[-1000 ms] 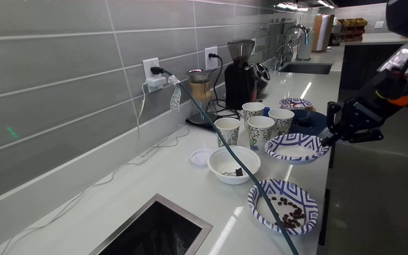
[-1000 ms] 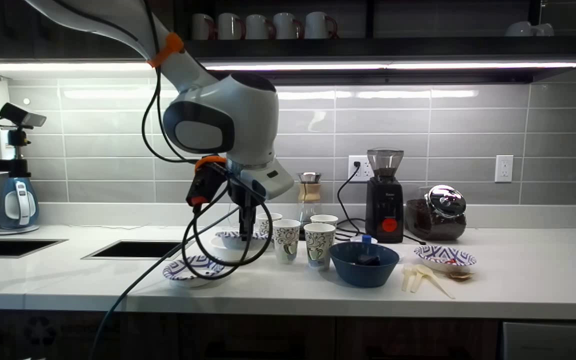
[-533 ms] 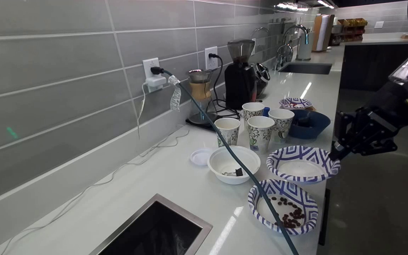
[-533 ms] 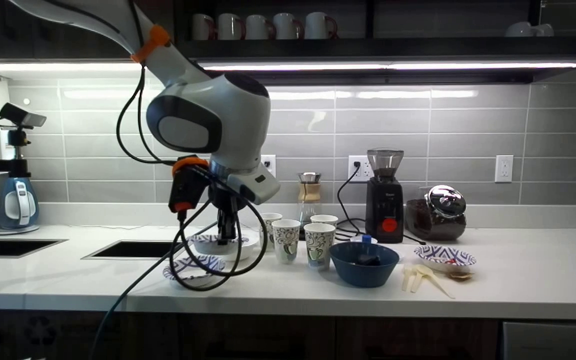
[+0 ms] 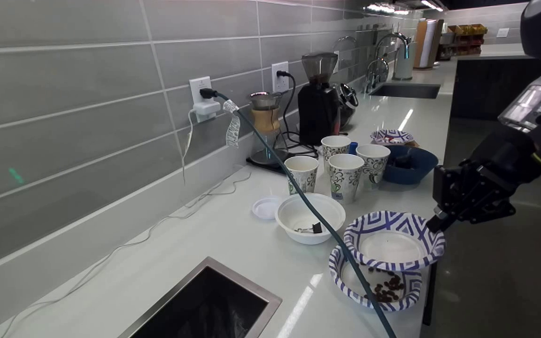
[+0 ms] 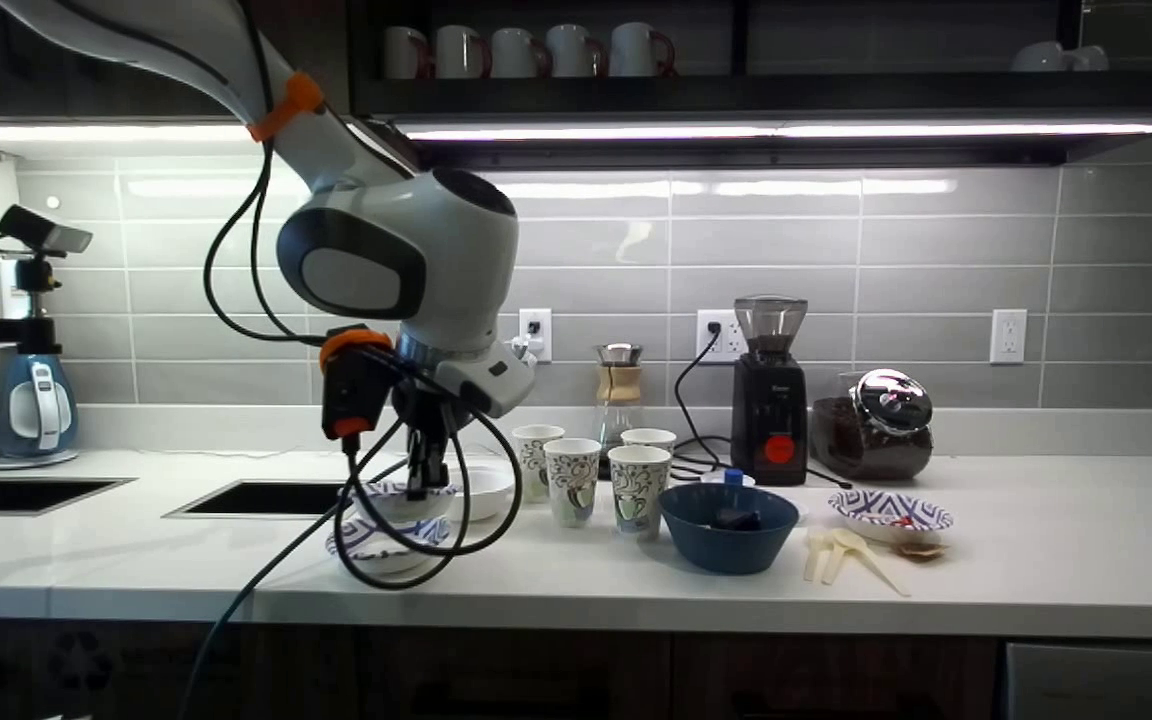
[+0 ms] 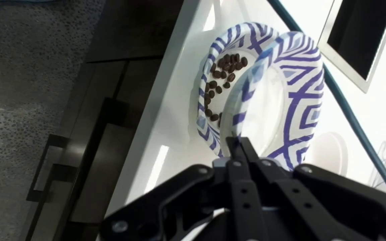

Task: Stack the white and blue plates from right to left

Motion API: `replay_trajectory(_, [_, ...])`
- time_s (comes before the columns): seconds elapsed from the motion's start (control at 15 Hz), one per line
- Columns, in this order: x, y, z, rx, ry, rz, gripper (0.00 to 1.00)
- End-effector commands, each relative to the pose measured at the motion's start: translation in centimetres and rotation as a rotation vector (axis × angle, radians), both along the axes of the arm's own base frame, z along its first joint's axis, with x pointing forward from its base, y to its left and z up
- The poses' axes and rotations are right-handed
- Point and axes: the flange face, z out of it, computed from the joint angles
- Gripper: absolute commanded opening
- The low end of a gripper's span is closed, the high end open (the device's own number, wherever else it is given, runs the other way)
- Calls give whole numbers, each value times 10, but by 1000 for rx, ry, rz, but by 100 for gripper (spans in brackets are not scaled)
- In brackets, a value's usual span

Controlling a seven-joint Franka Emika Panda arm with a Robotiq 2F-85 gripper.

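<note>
Hole (image 5: 242,281) with a shiny rim sits on the left in an exterior view, cut into the counter (image 5: 223,234). Next comes a white bowl (image 5: 298,213) with a clip (image 5: 316,228) inside, and cups (image 5: 345,176) stand behind it. Then comes the low plate (image 5: 413,287), white and blue, flat on the counter with its open side up. It has brown beans (image 5: 388,288) in it (most are bunched on the side by the counter's edge). The top plate (image 5: 392,249) is over part of it, covering its edge on the cup side. The top plate's open side faces up too. It is round, but in the wrist view it looks like an oval, and its long way runs up and down, leaning right at the top. I cannot tell if the two plates touch. Last, on the right, the gripper (image 7: 240,142) has its fingers (image 7: 236,164) pinching the edge of the top plate.
</note>
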Motion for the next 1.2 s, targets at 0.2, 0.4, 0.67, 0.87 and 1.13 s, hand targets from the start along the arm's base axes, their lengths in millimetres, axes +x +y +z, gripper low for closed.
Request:
replay_trajectory(0.2, [-3, 10, -12, -41, -21, 63, 0])
replay_trajectory(0.4, [-1, 10, -14, -68, -37, 73, 0])
replay_trajectory(0.67, [0, 12, -17, -85, -51, 88, 0])
replay_trajectory(0.87, [0, 19, -21, -85, -64, 113, 0])
replay_trajectory(1.13, [0, 28, -27, -73, -85, 147, 0])
